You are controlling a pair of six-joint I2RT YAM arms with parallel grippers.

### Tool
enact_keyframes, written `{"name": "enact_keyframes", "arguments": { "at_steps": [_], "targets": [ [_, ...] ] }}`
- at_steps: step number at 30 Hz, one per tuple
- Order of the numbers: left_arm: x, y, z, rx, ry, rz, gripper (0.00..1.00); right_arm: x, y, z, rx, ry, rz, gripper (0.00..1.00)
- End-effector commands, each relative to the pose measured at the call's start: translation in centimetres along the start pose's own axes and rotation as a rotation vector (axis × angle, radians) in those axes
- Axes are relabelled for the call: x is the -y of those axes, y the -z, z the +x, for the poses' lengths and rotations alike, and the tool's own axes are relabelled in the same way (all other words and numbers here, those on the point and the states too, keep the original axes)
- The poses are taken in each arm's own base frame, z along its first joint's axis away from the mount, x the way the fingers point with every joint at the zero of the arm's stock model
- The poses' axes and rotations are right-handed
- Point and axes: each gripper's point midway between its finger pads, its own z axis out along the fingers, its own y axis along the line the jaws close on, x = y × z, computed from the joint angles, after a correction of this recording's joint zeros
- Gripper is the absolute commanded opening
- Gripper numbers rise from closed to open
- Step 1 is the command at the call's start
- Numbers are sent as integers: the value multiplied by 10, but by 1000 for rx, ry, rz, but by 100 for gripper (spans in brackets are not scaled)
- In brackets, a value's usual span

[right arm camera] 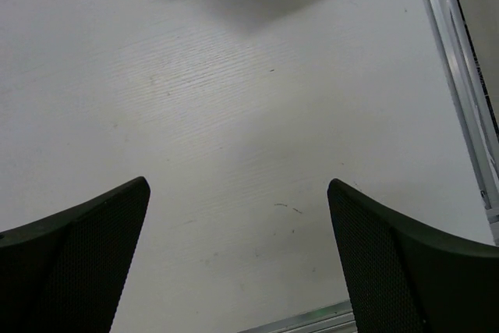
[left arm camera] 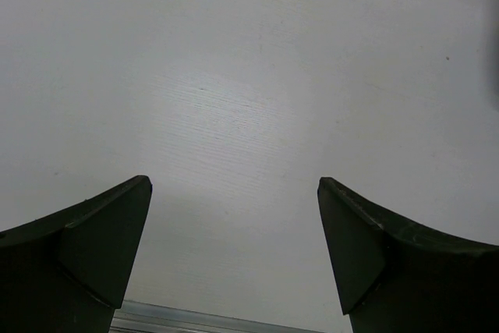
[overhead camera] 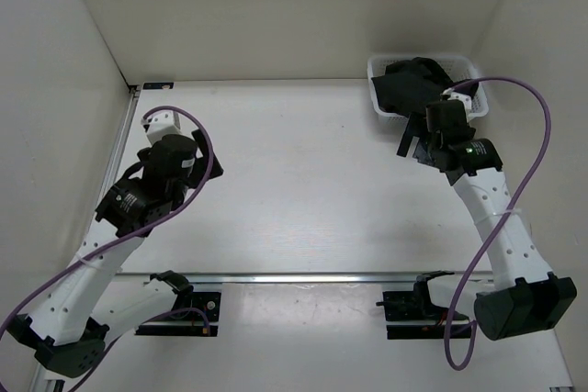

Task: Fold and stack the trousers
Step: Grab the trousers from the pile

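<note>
The black trousers (overhead camera: 412, 84) lie bunched up inside a white mesh basket (overhead camera: 376, 68) at the far right of the table. My right gripper (overhead camera: 412, 141) hovers just in front of the basket, open and empty; in the right wrist view (right arm camera: 238, 182) only bare white table shows between its fingers. My left gripper (overhead camera: 134, 177) is at the left side of the table, far from the trousers, open and empty; the left wrist view (left arm camera: 234, 182) shows only bare table. The trousers show in neither wrist view.
White walls close the table at the back and both sides. A metal rail (overhead camera: 303, 276) runs along the front by the arm bases, and another rail (overhead camera: 119, 149) runs along the left edge. A purple cable (overhead camera: 542, 135) loops off the right arm.
</note>
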Motion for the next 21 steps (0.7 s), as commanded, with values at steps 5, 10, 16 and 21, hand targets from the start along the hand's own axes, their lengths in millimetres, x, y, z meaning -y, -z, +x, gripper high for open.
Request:
{"name": "enact_keyframes", "arguments": {
  "at_steps": [5,10,16,21],
  "targets": [
    [-7,-3,-1,56,-31,2,100,16,5,-38,188,-29,106,100],
    [8,-9,5,-2,-86,47,100,3,-14,-82,236,-54,40,100],
    [26,-11,5,-56,-134,101,100,-17,-103,-116,53,-18,26,100],
    [20,-6,7,-69,-143,93,100,-33,-170,-139,4,-25,0,100]
  ]
}}
